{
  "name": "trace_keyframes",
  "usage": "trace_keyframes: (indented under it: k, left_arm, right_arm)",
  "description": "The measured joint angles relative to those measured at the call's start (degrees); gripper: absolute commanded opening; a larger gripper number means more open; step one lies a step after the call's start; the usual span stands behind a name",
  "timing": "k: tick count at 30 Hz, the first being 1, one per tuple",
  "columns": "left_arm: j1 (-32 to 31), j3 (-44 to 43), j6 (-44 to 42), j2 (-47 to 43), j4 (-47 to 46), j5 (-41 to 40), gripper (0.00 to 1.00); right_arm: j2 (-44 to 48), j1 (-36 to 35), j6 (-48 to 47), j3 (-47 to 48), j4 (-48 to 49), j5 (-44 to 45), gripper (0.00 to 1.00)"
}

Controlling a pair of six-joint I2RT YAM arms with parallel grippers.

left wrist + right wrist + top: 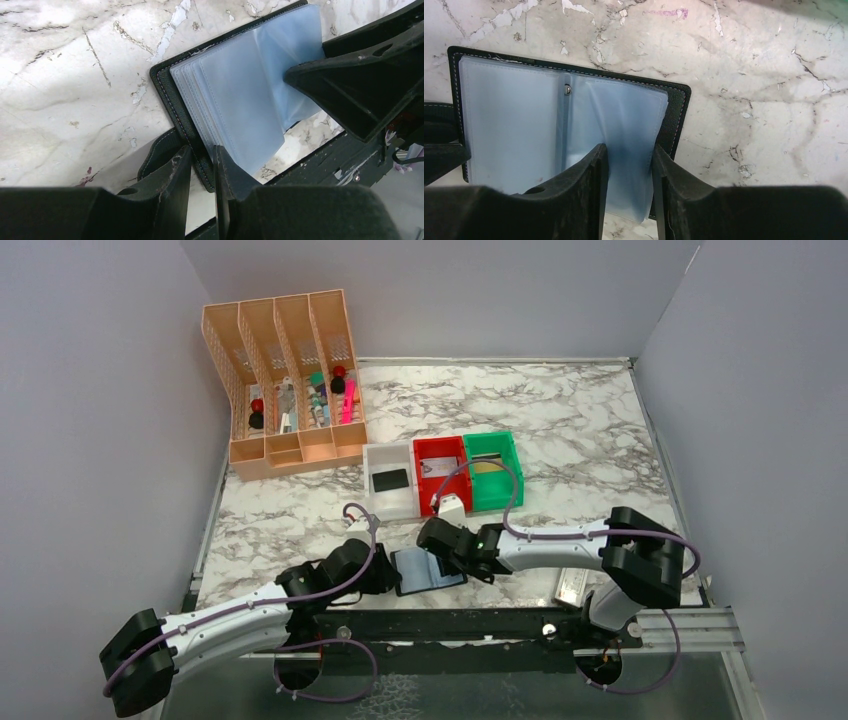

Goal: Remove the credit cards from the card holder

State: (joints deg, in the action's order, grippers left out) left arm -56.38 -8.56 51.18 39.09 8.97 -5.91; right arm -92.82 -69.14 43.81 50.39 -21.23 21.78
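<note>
Item: card holder (pixel 427 574), black-edged, lying open and flat on the marble table (pixel 560 430) near its front edge, between the two arms. Its blue-grey see-through pockets (pixel 235 95) face up, and a small metal stud (pixel 567 90) shows at the fold.

Left gripper (pixel 202 149): jaws narrow, astride the holder's black cover at its left edge. One finger sits outside the stitched border and the other sits on the pocket side.

Right gripper (pixel 629 147): jaws partly apart, set on either side of one loose pocket leaf on the holder's right half. In the left wrist view that leaf stands raised where the fingertip meets it. I cannot tell whether the leaf is actually pinched.

Credit cards, seen from above:
- black card (pixel 389 480), flat in the white bin (pixel 372 462)
- pale printed card (pixel 437 468), in the red bin (pixel 424 502)
- gold card (pixel 487 467), in the green bin (pixel 510 485)

The three bins stand side by side, touching, behind the holder and well apart from it.

Other items:
- peach mesh organiser (pixel 285 350), at the far left corner, holding pens and small bottles
- small whitish case (pixel 572 587), at the front edge beside the right arm's base
</note>
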Motion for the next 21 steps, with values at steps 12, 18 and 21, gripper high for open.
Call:
trace_keyframes:
  k: [12, 18, 21]
  left_arm:
    - [0.0, 0.0, 0.0, 0.7, -0.8, 0.3, 0.27]
    - [0.0, 0.0, 0.0, 1.0, -1.5, 0.3, 0.27]
    - [0.0, 0.0, 0.0, 1.0, -1.6, 0.3, 0.26]
  right_arm:
    - [4.1, 0.0, -0.6, 1.6, -3.3, 0.2, 0.57]
    - [8.7, -0.2, -3.5, 4.5, -1.7, -2.3, 0.58]
    - [7.8, -0.8, -4.1, 4.7, 0.4, -4.5, 0.59]
